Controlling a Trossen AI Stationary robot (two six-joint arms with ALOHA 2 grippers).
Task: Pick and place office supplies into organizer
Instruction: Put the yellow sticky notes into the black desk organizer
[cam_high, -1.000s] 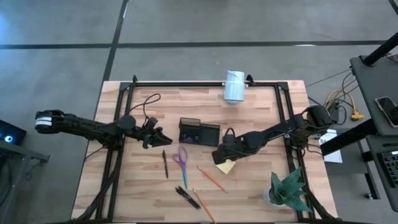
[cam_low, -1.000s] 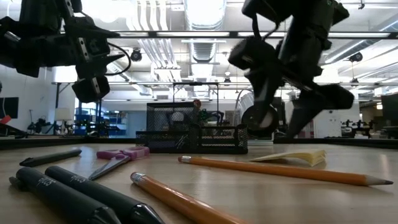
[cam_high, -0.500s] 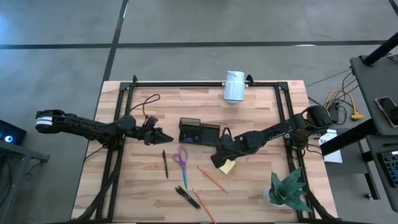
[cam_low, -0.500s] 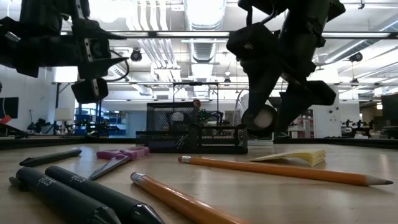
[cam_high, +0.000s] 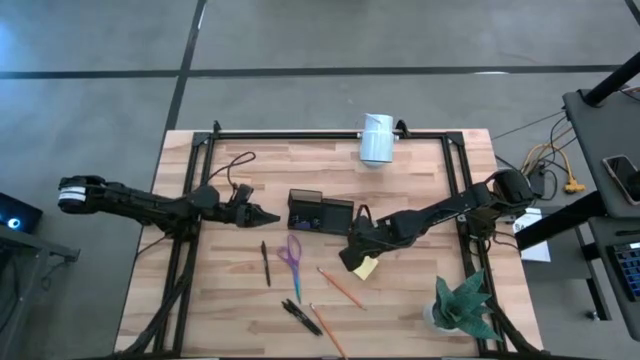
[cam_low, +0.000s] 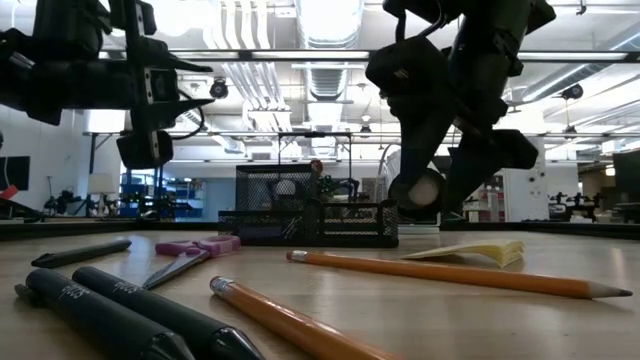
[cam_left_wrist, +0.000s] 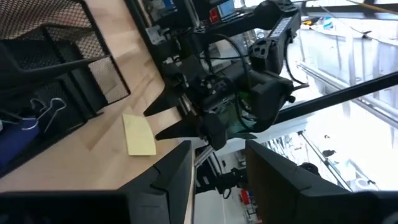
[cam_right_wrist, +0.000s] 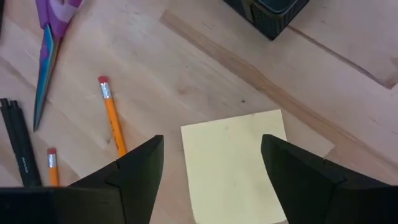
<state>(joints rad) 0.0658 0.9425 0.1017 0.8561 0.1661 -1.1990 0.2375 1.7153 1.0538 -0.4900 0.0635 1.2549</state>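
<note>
The right arm's dark two-finger gripper (cam_high: 353, 258) hangs just above the pale wooden table (cam_high: 420, 190), its fingers spread wide with nothing between them. Directly below and slightly ahead of it lies the yellow square sticky-note pad (cam_right_wrist: 235, 163), flat on the wood; in the right wrist view the pad sits in the gap between the two fingers, touched by neither. Beyond the pad from this gripper stands the small black mesh organizer tray (cam_high: 320, 213), with dark bits in its compartments. To one side of the gripper lie an orange pencil with a pink eraser (cam_right_wrist: 112, 123) and the purple-handled scissors (cam_high: 291, 258), and farther off a second orange pencil (cam_high: 326, 332), two black markers (cam_high: 299, 316) and a single black pen (cam_high: 265, 263). The left arm's dark gripper (cam_high: 268, 215) hovers above the table just beside the organizer's end, pointing toward it, its fingers parted and empty. A green spiky plant (cam_high: 462, 305) stands well apart from the right gripper, near the table's corner.
</note>
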